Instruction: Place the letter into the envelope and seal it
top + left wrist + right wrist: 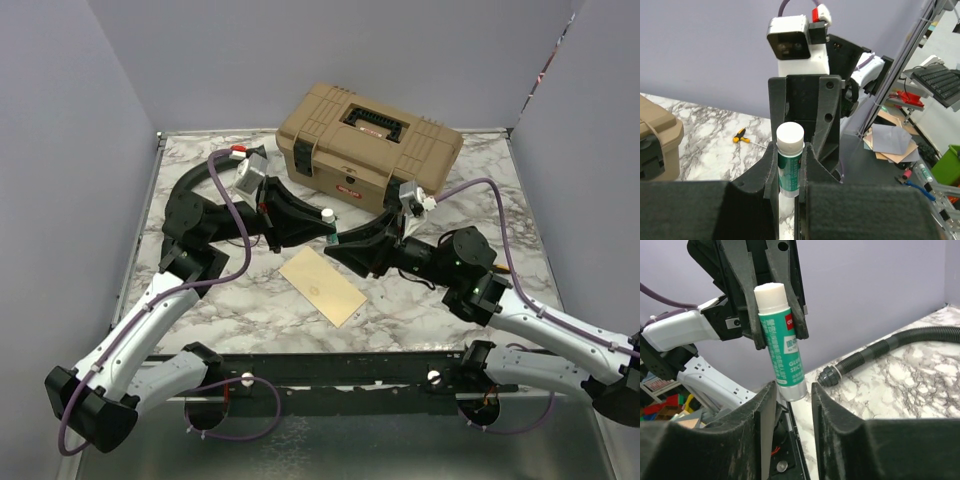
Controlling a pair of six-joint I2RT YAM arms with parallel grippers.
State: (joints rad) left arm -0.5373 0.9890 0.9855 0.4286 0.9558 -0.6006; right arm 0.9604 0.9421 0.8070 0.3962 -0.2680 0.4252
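Top external view showed us a marbled surface point(250, 310) with a tan toolbox point(368, 145) at its far edge. We saw two arms meeting above the middle. Just in front of them the pale yellow envelope point(322, 285) lay flat and askew on the surface, apart from both. Left jaws were clamped on a green glue stick point(784, 345). Right jaws stood partly open around its other end, slim gaps either side.
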